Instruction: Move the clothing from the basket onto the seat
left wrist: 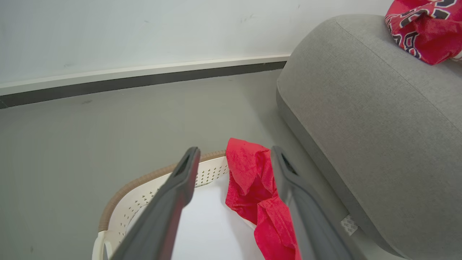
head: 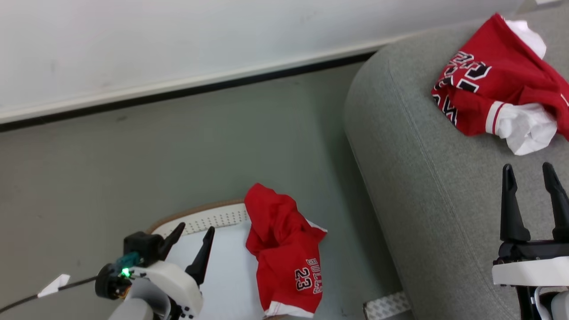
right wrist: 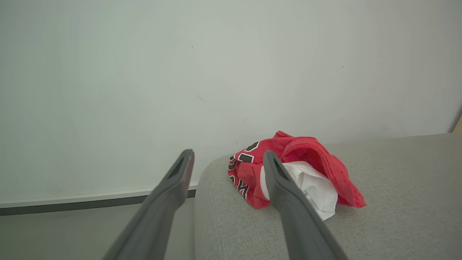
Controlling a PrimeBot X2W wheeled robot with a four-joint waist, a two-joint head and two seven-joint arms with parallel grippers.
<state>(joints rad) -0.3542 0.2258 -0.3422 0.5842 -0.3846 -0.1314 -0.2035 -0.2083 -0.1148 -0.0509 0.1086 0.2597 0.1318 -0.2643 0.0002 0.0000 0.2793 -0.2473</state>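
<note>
Red and crumpled, one jersey [head: 493,89] already lies on the grey sofa [head: 422,200], so the job looks about half done. A second jersey [head: 284,262] hangs over the rim of the white basket [head: 222,218], not yet moved. The left gripper [head: 195,229] hovers above the basket, fingers spread and empty. The right gripper [head: 527,169] hangs over the sofa, likewise spread and empty.

White wrist shells [head: 529,272], dark tapered fingers [head: 511,213] — green light [head: 126,272], black cable [head: 18,304]
</note>
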